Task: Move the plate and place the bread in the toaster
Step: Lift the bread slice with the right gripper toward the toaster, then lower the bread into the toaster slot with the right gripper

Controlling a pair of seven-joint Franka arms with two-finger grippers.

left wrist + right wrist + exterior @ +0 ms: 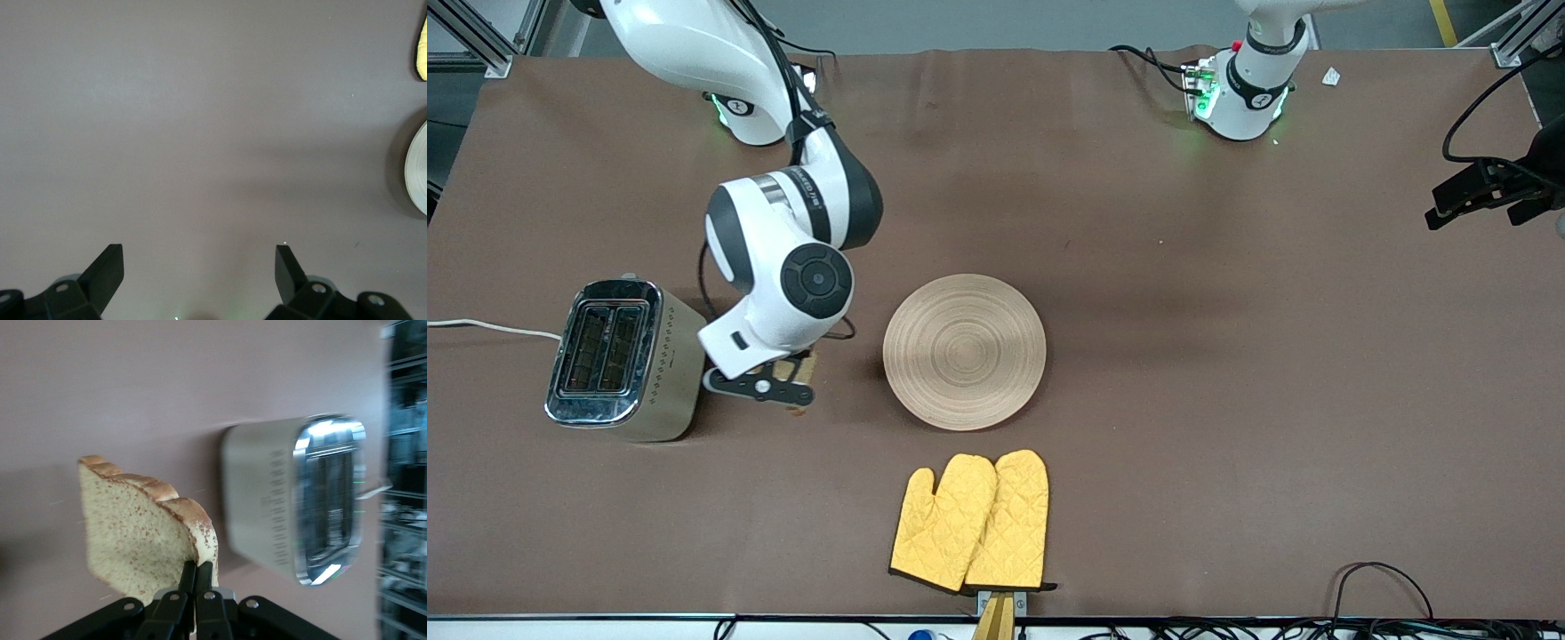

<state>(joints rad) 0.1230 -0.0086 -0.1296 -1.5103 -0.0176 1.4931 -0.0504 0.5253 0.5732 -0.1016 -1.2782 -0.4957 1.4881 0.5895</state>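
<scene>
My right gripper [790, 382] is shut on the slice of bread [143, 533], holding it on edge above the table between the toaster [624, 359] and the plate [964, 350]. In the front view only a corner of the bread [804, 366] shows under the wrist. The toaster shows in the right wrist view [293, 497] with its chrome top and two empty slots. The round wooden plate lies empty at mid table. My left gripper [200, 257] is open and empty, high over bare table at the left arm's end; the plate's rim [417, 167] shows at the edge of its view.
A pair of yellow oven mitts [971, 521] lies nearer the front camera than the plate. The toaster's white cord [489, 327] runs off the table edge at the right arm's end. My black left gripper [1494, 188] sticks in at the left arm's end.
</scene>
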